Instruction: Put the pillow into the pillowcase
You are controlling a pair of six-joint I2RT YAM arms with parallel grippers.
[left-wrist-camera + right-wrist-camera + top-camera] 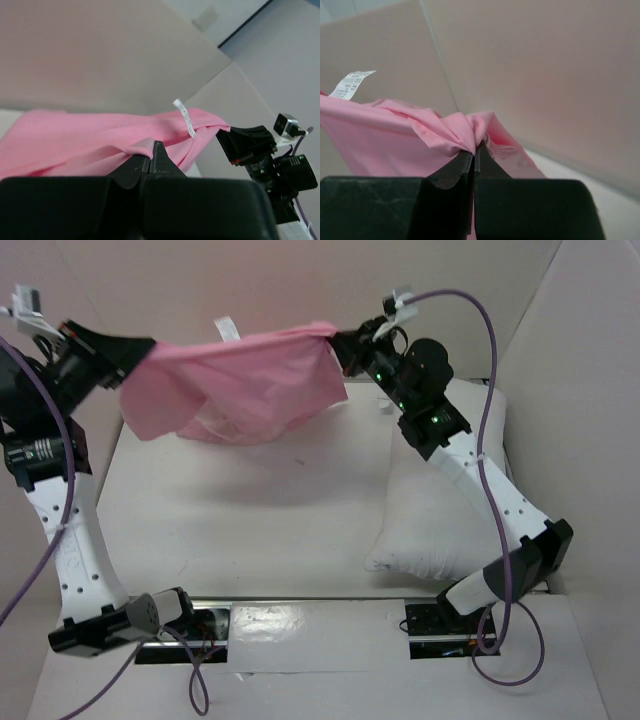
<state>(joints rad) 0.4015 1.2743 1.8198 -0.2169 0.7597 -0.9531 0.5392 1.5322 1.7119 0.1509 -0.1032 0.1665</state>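
Two pincers, top view: your left pincer (143, 346) and right pincer (338, 340) each grip an upper end of the pillowcase (240, 390), which hangs stretched between them over the far side of the worktop (230, 530).
Pillowcase, top view: its middle sags, plain pink, with a white tag (227, 329) standing up from the top edge.
Pillow, top view: you see the pillow (435, 510) lying on the worktop at the right, under the right arm (480, 480), apart from the pillowcase.
Left pincer, left wrist view: jaws pressed together on a fold of pink fabric; the cloth runs off toward the right pincer, with the white tag showing partway along.
Right pincer, right wrist view: jaws closed on a bunched pink corner; the white tag shows at the far left.
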